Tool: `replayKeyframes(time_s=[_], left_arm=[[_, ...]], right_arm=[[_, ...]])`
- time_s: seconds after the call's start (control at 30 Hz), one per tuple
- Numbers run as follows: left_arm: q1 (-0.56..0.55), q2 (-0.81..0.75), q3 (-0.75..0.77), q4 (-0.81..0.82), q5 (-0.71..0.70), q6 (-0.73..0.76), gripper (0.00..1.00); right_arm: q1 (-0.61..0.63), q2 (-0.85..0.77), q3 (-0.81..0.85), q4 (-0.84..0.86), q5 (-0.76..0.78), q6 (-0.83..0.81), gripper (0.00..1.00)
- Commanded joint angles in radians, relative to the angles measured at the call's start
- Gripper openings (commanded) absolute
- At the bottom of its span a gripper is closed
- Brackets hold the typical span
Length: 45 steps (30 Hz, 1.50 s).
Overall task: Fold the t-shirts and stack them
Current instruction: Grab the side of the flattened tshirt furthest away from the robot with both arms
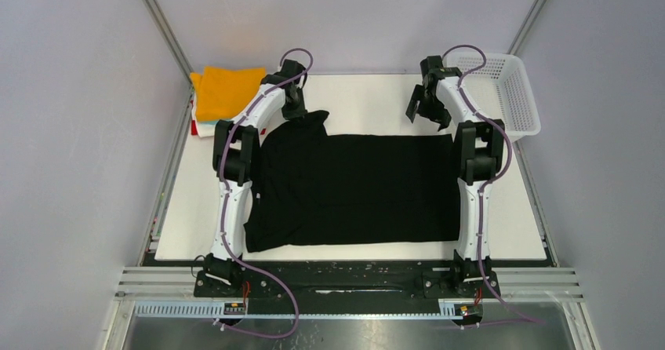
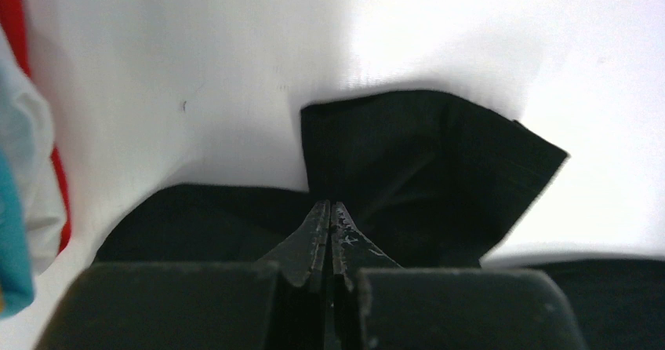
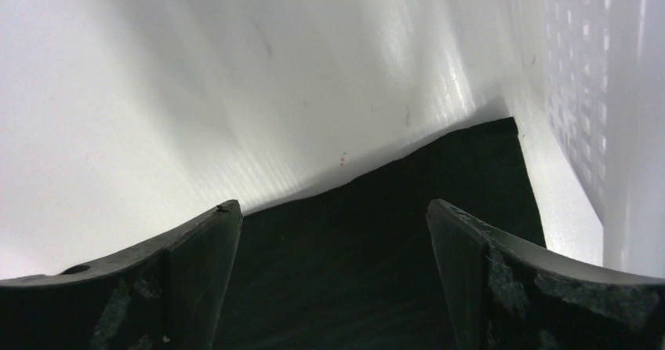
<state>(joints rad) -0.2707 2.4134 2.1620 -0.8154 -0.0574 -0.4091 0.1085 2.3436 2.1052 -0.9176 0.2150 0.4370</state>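
- The left jaws are pressed together, and the wrist view shows black cloth bunched right at their tips. I judge them clamped on a raised fold at the far left corner of the black t-shirt (image 1: pixel 361 189).
- That pinched flap stands up just beyond the tips and fans out to their right. The rest of the shirt lies flat behind and below them.
- The right jaws stand wide apart and hold nothing. They hover above the shirt's far right corner.
- In the right wrist view the far hem runs slantwise between the two fingers. The corner itself lies off towards the right-hand finger, just beside the wall of the basket (image 1: pixel 514 91).
- The shirt is spread on the bench (image 1: pixel 368 103) between the two arms, its long axis running left to right, so each arm is nearest its own far corner.
- A fold towards the near edge would probably need the right jaws to drop onto their corner and close, so that both ends lift together.
- The folded pile sits at the bench's far left corner, close to the left jaws, with the orange t-shirt (image 1: pixel 227 89) on top.
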Motion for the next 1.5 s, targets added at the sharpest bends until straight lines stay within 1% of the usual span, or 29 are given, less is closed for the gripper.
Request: replayKeyframes(time_s=[0.0,0.1,0.27,0.37,0.47,0.53,0.57,0.6,0.63,0.7,0.73,0.77,0.8,0.83,0.87,1.0,1.13,1.2,1.27,1.33,1.4,1.47], left_arm=[[-0.002,-0.120,-0.020,0.066,0.005,0.043,0.00],[-0.005,-0.129,-0.034,0.068,0.012,0.050,0.00],[-0.008,-0.157,-0.071,0.084,0.013,0.060,0.00],[-0.008,-0.173,-0.097,0.103,0.021,0.068,0.00],[-0.008,-0.165,-0.095,0.130,0.006,0.060,0.00],[-0.008,-0.138,-0.063,0.143,0.005,0.050,0.00],[-0.006,-0.115,-0.035,0.137,0.003,0.038,0.06],[-0.003,-0.090,0.002,0.129,0.009,0.032,0.16],[0.000,-0.068,0.031,0.129,0.012,0.030,0.29],[0.011,-0.023,0.083,0.131,0.013,0.032,0.40],[0.016,-0.005,0.107,0.131,0.025,0.033,0.47],[0.028,0.008,0.124,0.133,0.048,0.033,0.58],[0.034,0.018,0.131,0.151,0.109,0.041,0.72],[0.047,0.027,0.134,0.172,0.156,0.049,0.92],[0.054,0.035,0.141,0.188,0.192,0.055,0.98],[0.073,0.067,0.160,0.244,0.310,0.067,0.99],[0.092,0.122,0.179,0.353,0.465,-0.048,0.99],[0.095,0.162,0.217,0.375,0.453,-0.107,0.99],[0.094,0.210,0.274,0.349,0.429,-0.149,0.99],[0.092,0.243,0.291,0.324,0.424,-0.187,0.99],[0.085,0.251,0.284,0.295,0.415,-0.195,0.99],[0.071,0.256,0.288,0.237,0.407,-0.164,0.99]], right_arm=[[-0.003,0.095,0.215,-0.216,0.075,0.073,0.96],[-0.004,0.144,0.265,-0.250,0.085,0.094,0.94],[-0.004,0.168,0.240,-0.243,0.076,0.115,0.93],[-0.003,0.187,0.250,-0.248,0.069,0.115,0.98],[-0.004,0.198,0.267,-0.260,0.066,0.116,0.99],[-0.004,0.196,0.260,-0.253,0.062,0.111,1.00],[-0.004,0.195,0.254,-0.248,0.060,0.109,0.99],[-0.004,0.194,0.248,-0.242,0.058,0.105,1.00],[-0.004,0.193,0.245,-0.236,0.055,0.097,1.00],[-0.004,0.197,0.241,-0.225,0.046,0.078,0.97],[-0.005,0.198,0.244,-0.230,0.041,0.075,0.99],[-0.004,0.195,0.240,-0.229,0.038,0.071,0.99],[-0.005,0.188,0.233,-0.222,0.031,0.068,0.99],[-0.005,0.183,0.231,-0.222,0.027,0.063,0.99],[-0.004,0.177,0.230,-0.222,0.026,0.058,0.99],[-0.004,0.152,0.212,-0.202,-0.022,-0.008,0.99],[-0.004,0.128,0.200,-0.185,-0.083,-0.115,1.00],[-0.004,0.101,0.174,-0.167,-0.094,-0.151,0.99],[-0.004,0.071,0.137,-0.147,-0.104,-0.176,0.99],[-0.004,0.042,0.091,-0.132,-0.103,-0.190,0.99],[-0.004,0.015,0.053,-0.110,-0.104,-0.199,0.99],[-0.004,-0.003,0.026,-0.094,-0.112,-0.211,0.99]])
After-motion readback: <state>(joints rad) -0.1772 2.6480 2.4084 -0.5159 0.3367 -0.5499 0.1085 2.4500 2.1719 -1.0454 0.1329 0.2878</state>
